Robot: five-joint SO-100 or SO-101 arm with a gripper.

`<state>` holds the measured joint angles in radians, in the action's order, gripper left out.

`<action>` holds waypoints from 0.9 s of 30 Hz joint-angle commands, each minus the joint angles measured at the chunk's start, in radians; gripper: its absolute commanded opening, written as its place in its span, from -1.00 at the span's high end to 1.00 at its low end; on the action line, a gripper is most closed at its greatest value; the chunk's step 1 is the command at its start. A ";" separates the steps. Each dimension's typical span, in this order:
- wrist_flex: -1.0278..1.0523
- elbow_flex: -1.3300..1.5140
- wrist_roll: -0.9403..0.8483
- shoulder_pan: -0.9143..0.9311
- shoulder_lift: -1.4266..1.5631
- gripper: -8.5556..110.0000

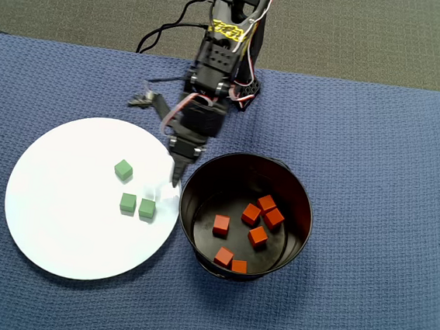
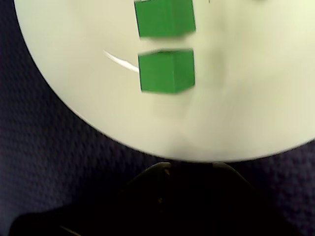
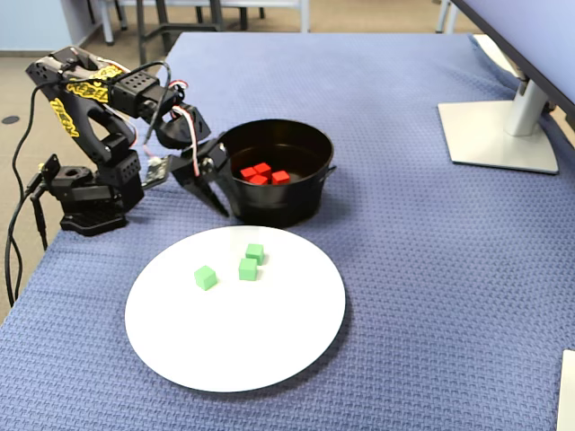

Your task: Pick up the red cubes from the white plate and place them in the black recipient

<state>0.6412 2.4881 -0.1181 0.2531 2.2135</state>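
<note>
I see my black two-finger gripper [image 1: 177,178] hanging over the large flat white plate's [image 1: 58,227] rim beside the glossy round black recipient [image 1: 299,190], jaws nearly closed and holding nothing. Seven small orange-red cubes [image 1: 251,213] lie inside the recipient; three small green cubes [image 1: 128,201] sit on the plate.

A blue woven tablecloth [image 1: 381,188] covers the table. Directly on it, below the gripper [image 1: 177,178], the white plate [image 1: 51,219] and black bowl [image 1: 299,196] sit either side; a monitor stand [image 3: 499,135] lies well apart.
</note>
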 commanded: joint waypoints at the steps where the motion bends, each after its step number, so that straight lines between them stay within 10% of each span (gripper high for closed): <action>1: -0.041 0.083 0.025 -0.067 0.097 0.86; 27: 0.233 0.304 0.114 -0.195 0.434 0.86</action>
<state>0.8299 2.7903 -0.0276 0.0798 2.5863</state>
